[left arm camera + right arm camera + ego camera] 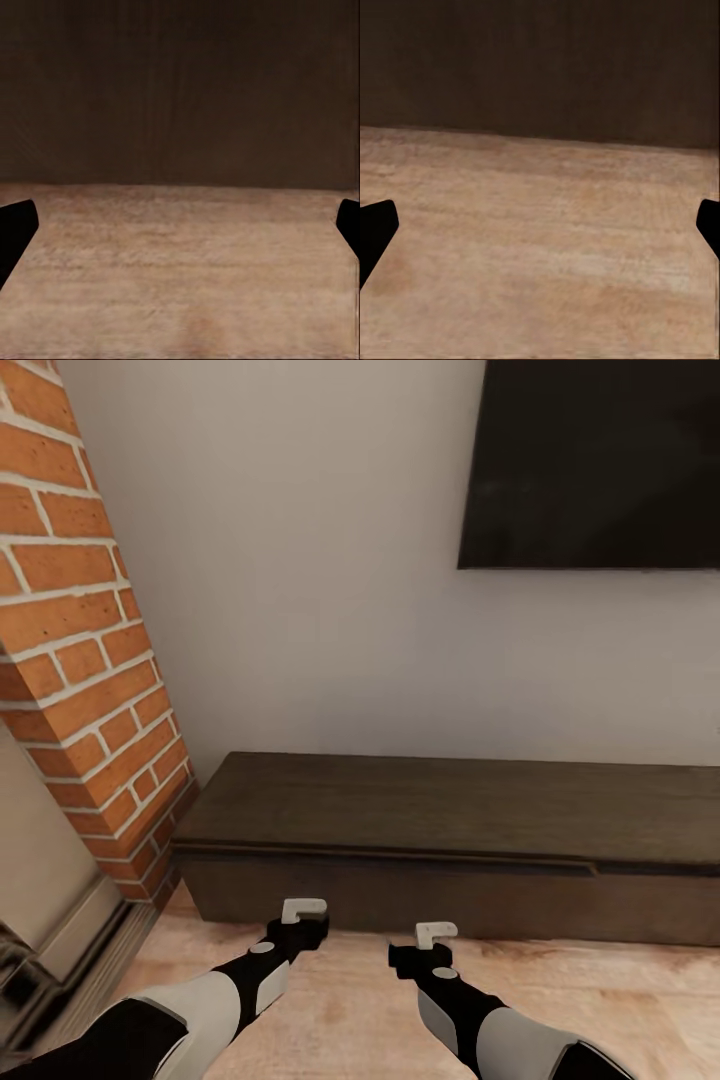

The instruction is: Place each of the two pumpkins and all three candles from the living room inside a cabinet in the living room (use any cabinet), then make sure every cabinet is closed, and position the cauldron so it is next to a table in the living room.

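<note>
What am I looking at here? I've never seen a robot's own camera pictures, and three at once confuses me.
These are simulator renders from a wheeled robot with two arms. The head camera looks down over both arms: the left gripper and right gripper hang above a pale wooden floor, facing a long, low dark-brown cabinet against the wall, with a brick column at its left and a dark screen above. The other two pictures come from cameras on each wrist, showing floor and the cabinet's front. Both grippers are open and hold nothing.
</note>
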`<state>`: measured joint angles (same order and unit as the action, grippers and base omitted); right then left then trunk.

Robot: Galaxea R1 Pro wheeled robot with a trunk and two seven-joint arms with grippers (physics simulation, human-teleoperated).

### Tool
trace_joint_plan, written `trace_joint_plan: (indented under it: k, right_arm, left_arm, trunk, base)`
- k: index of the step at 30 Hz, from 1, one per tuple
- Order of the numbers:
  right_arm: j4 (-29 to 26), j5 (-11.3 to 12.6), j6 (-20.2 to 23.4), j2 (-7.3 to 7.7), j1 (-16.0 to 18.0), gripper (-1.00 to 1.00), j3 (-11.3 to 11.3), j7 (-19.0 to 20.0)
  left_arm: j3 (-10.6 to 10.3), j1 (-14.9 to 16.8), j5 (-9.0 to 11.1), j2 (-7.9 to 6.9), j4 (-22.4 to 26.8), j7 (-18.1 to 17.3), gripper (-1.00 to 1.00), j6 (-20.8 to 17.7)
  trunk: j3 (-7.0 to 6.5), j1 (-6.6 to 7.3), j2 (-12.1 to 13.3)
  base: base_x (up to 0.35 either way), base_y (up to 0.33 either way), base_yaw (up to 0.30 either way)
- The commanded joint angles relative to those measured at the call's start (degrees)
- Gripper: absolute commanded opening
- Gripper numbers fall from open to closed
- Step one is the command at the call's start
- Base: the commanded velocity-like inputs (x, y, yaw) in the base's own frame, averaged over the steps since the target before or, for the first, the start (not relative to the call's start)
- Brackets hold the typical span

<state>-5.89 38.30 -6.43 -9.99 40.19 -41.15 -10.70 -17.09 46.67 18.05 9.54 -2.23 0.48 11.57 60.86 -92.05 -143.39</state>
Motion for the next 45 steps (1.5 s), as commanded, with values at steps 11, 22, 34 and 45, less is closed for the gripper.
trace_joint_plan:
  k: [11,22,34,45]
  right_arm:
    - [0.0,0.5,0.1,-0.01,0.0,1.0,-0.5,-0.2]
    - [0.1,0.6,0.5,-0.01,-0.7,1.0,-0.4,0.0]
    - [0.0,0.7,0.5,-0.01,-1.8,1.0,-0.3,2.6]
    - [-0.1,0.6,7.0,-0.01,-2.0,1.0,-0.3,2.9]
  left_arm:
    - [-0.3,0.1,0.8,0.04,-0.2,-0.1,1.0,0.3]
    - [-0.1,0.1,1.0,0.04,-0.2,-0.3,1.0,0.0]
    - [0.0,0.1,6.5,-0.02,-0.3,-0.2,1.0,-0.1]
    - [0.0,0.1,7.0,0.09,-0.2,-0.2,1.0,-0.2]
  trunk:
    - [-0.81,0.04,0.0]
    - [-2.37,0.14,0.0]
    - [-4.74,0.82,1.0]
    - [-4.85,1.48,2.2]
  base:
    - [-0.166,-0.106,0.041]
    - [-0.005,-0.004,0.072]
    - [0.0,0.0,0.003]
    - [0.0,0.0,0.161]
